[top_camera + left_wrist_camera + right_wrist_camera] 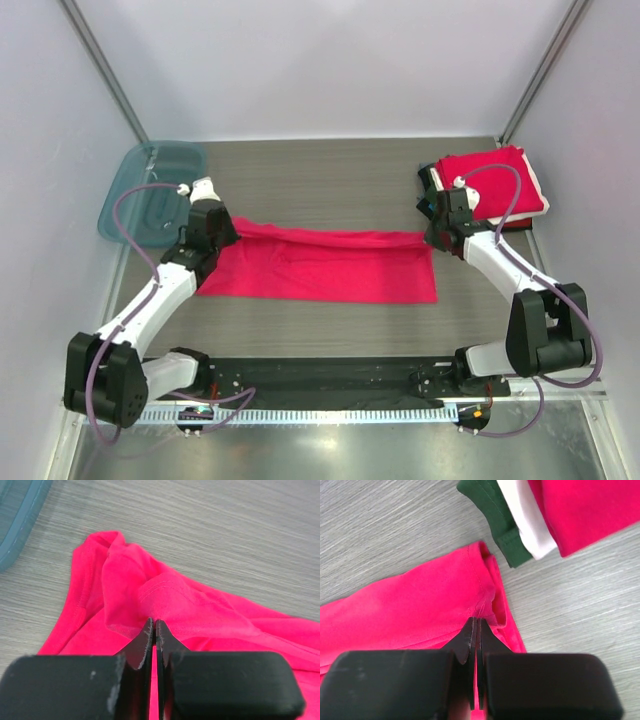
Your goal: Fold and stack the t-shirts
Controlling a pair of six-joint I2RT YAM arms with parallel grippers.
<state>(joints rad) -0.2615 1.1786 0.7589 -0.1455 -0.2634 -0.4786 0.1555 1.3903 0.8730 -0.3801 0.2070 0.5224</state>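
Note:
A crimson-red t-shirt [320,268] lies as a long folded band across the middle of the table. My left gripper [222,232] is at the band's left far corner, and in the left wrist view it [154,623] is shut on a raised fold of the red t-shirt [150,590]. My right gripper [432,236] is at the right far corner. There the right gripper [478,621] is shut on puckered red t-shirt fabric [420,605]. Folded t-shirts are stacked [495,180] at the back right, with dark green [492,510], white [525,520] and red [585,510] layers.
A translucent teal tray [150,188] sits at the back left, and its rim [15,525] shows just beyond the left gripper. White walls enclose the table on three sides. Both arm bases stand on the black rail [320,378] at the near edge.

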